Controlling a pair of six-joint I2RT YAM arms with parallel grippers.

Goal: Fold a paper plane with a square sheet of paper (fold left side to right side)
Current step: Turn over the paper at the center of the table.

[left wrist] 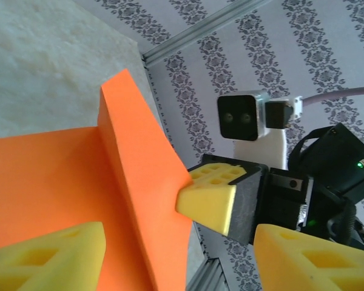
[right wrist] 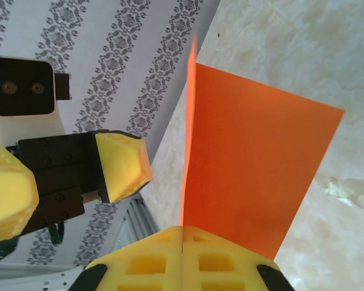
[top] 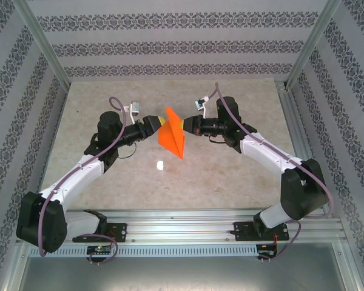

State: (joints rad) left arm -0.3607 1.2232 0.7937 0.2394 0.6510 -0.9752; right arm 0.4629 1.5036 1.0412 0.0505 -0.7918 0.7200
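The square sheet of paper (top: 173, 138), bright orange, is folded into a pointed wedge and held off the table at the centre, its tip pointing toward the near edge. My right gripper (top: 183, 124) is shut on its right edge; the two yellow pads (right wrist: 182, 260) meet with the paper (right wrist: 255, 176) rising out of them. From the left, my left gripper (top: 156, 123) faces it, open. Its pads (left wrist: 42, 260) stand wide apart on either side of the paper's fold (left wrist: 139, 182). The right gripper's tip (left wrist: 209, 197) grips the paper from the right side.
A small white patch of light lies on the marble-look table (top: 230, 170) just near of the paper's tip. Patterned walls and aluminium posts (top: 42, 42) enclose the table; a rail (top: 188, 227) runs along the near edge.
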